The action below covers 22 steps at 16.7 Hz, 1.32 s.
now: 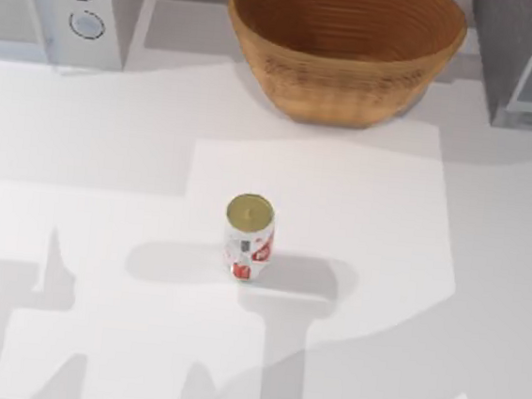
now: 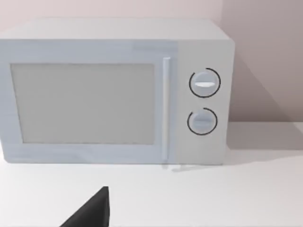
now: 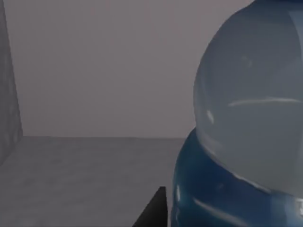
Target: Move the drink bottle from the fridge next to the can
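One slip worries me: my right hand, grip unreadable, crowds the drink bottle inside the fridge, risking toppling it.

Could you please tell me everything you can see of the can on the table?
The can is a short white drink can with red markings on its side and a dull gold top. It looks like metal and stands upright near the middle of the white table, in front of the woven basket and apart from it. Nothing touches it but the table, and it casts soft shadows to both sides.
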Tool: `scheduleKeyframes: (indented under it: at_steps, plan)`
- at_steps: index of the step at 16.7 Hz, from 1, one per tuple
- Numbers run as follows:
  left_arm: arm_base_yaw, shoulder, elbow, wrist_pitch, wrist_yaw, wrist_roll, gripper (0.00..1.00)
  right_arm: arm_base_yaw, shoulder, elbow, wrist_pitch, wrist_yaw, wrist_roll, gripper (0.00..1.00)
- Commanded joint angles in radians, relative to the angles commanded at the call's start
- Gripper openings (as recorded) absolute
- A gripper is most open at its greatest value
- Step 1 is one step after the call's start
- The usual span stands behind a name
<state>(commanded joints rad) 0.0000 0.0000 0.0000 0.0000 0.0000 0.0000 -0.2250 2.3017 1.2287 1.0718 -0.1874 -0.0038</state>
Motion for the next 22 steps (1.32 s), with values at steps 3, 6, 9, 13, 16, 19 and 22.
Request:
scheduleKeyframes:
  at_steps: [3, 6, 9, 13, 16, 19, 22]
  plan:
    - [0.0, 0.0, 0.0, 0.0, 0.0, 0.0, 1.0, 0.0, 0.0, 0.0, 0.0, 0.0, 0.0, 0.0]
    - [0.0, 0.0, 0.0, 0.0, 0.0, 0.0, 1.0, 0.0, 0.0, 0.0, 0.0, 0.0, 0.0, 0.0]
    - [0.0, 0.0, 0.0, 0.0, 0.0, 0.0, 1.0, -0.003, -0.005, 0.0, -0.004, 0.0, 0.001, 0.0]
    - [0.0, 0.0, 0.0, 0.0, 0.0, 0.0, 1.0, -0.002, -0.076, 0.012, -0.09, -0.001, 0.002, 0.0]
    - [0.0, 0.0, 0.0, 0.0, 0.0, 0.0, 1.0, -0.003, -0.128, 0.023, -0.152, -0.002, 0.003, 0.0]
    - [0.0, 0.0, 0.0, 0.0, 0.0, 0.0, 1.0, -0.003, -0.132, 0.025, -0.156, -0.002, 0.003, 0.0]
    - [0.0, 0.0, 0.0, 0.0, 0.0, 0.0, 1.0, -0.007, -0.141, 0.006, -0.146, -0.004, 0.004, 0.0]
